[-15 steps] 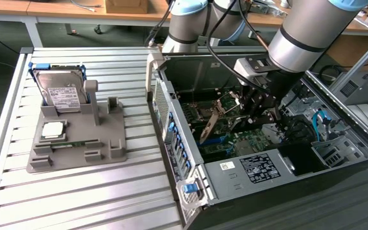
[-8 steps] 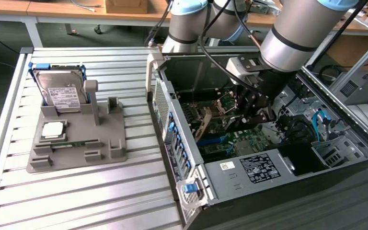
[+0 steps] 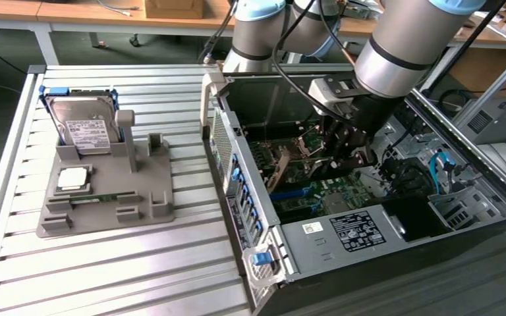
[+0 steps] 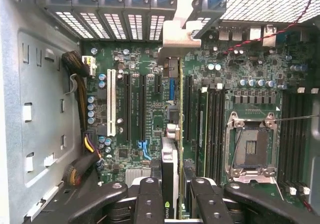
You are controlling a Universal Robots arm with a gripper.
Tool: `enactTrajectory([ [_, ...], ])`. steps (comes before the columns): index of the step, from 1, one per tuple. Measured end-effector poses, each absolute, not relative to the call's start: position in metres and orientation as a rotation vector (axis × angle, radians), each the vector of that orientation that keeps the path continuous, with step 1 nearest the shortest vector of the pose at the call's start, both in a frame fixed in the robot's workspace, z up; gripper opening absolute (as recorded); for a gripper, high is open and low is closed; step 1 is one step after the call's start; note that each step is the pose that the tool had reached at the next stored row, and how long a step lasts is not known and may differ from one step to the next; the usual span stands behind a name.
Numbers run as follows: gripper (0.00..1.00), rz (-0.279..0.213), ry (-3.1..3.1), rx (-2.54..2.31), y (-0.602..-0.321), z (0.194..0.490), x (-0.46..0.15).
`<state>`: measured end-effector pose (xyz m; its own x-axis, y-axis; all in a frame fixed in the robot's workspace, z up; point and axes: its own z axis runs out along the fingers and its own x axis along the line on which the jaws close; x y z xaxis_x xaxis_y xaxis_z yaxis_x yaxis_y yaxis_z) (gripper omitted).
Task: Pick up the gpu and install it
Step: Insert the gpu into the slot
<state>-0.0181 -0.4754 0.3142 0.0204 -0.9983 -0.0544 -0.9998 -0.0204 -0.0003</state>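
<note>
Slatted aluminium benching (image 3: 103,263) is carrying an open computer case (image 3: 323,250) at the exterior view's right and a grey parts holder (image 3: 103,197) at its left, with a hard drive (image 3: 82,128) standing in the holder. The arm is reaching down into the case. The gripper (image 4: 172,196) is clamping edge-on the gpu (image 4: 172,134), its black fingers (image 4: 150,199) pressing either face of the card; the jaws are standing partly closed on it.

In the wrist view, the card is hanging over the motherboard (image 4: 235,73), running along the row of expansion slots, with its metal bracket (image 4: 180,31) lying toward the rear vent panel (image 4: 125,26). The white slot (image 4: 111,103) and the black slots (image 4: 134,103) beside it are standing free. Whether the card edge is already entering a slot cannot be told.

Judgement: good practice here is keeping the card upright and parallel to the chosen slot, bracket lined with its rear opening, and pressing straight down evenly, without twisting.
</note>
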Motion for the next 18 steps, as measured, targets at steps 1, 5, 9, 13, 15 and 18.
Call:
enactTrajectory([
  [1,0.27,0.055,2.174,-2.218,-0.4752,0.3135,-0.018],
  [5,0.27,0.044,2.179,-2.224,-0.4752,0.3128,-0.018],
  [9,0.27,0.018,2.168,-2.213,-0.4753,0.3126,-0.0183],
  [13,0.27,-0.024,2.148,-2.195,-0.4752,0.3122,-0.0184],
  [15,0.27,-0.024,2.148,-2.195,-0.4752,0.3123,-0.0184],
  [18,0.27,-0.03,2.151,-2.198,-0.475,0.3124,-0.0185],
])
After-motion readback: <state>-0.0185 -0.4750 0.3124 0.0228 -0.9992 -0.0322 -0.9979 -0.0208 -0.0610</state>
